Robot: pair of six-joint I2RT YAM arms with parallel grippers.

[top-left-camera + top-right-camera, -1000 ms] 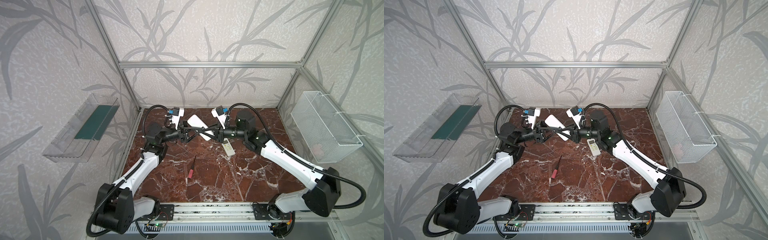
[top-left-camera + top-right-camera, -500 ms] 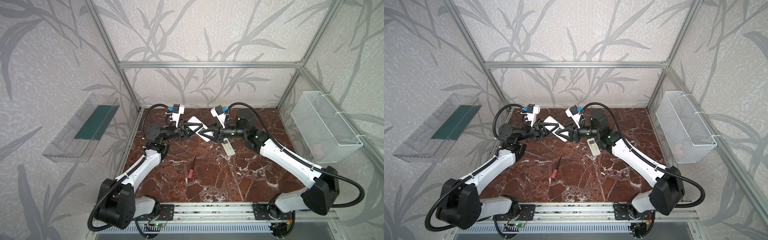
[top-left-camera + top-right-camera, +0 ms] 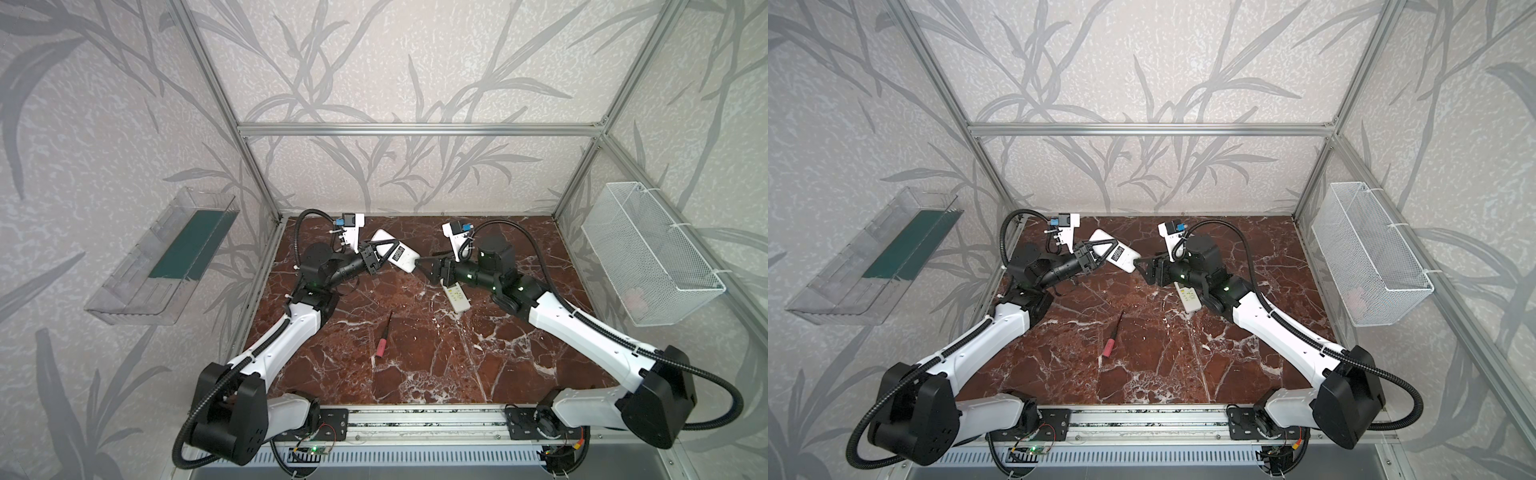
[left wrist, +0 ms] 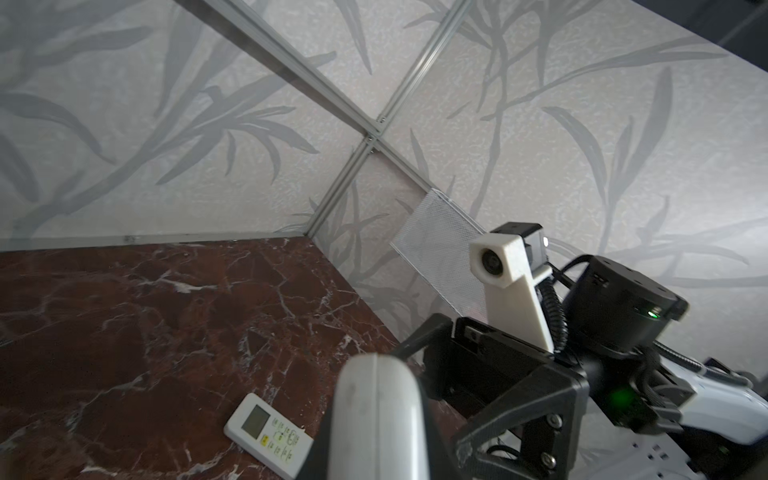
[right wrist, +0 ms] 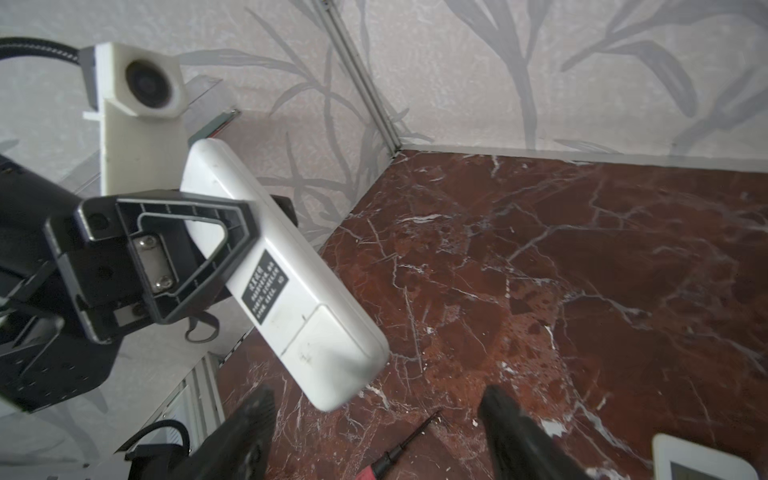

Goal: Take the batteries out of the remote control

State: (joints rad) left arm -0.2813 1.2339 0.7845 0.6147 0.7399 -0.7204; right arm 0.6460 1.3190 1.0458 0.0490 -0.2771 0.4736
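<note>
Both arms reach inward: left end effector [image 3: 381, 258] clamped, right end effector [image 3: 428, 269] facing it, jaws apart.

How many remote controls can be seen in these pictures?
2. The held remote control is clamped in the left gripper, off the table; the second remote control lies buttons-up on the table beside the right arm. None seems hidden.

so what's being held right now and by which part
The left gripper grips the white remote across its middle, beside the black label; the battery-cover end sticks out free. The right gripper is open, holding nothing.
</note>
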